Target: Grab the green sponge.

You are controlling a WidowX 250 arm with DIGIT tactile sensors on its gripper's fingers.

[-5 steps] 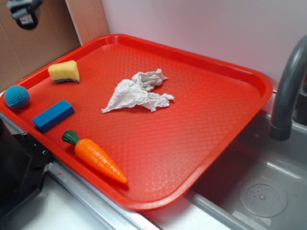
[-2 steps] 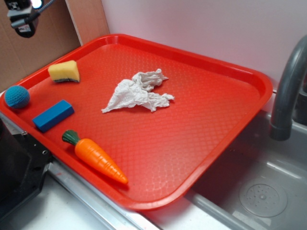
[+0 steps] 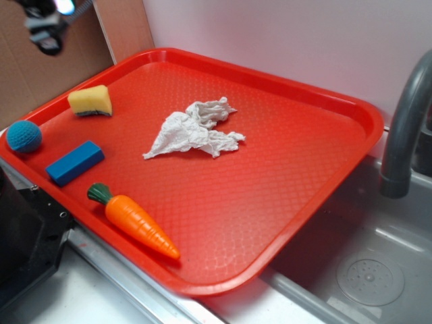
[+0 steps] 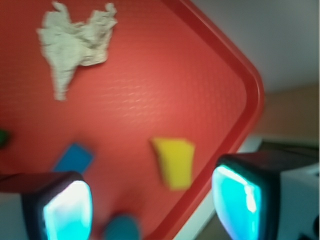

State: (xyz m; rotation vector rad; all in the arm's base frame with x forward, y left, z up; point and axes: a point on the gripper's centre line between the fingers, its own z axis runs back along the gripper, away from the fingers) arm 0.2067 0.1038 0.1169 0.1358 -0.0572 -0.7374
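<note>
The tool (image 4: 152, 200), jaws spread wide and empty, hangs high above the red plastic tray (image 3: 351, 108); the yellow foam green sponge (image 3: 90, 100) lies near the tray's far-left rim, untouched

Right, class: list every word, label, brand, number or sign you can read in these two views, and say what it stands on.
None: no readable text shows in either view.
The green sponge, blue block, toy carrot, paper towel and red tray bear no print.
The wrist view is blurred; the gripper shows no markings.
</note>
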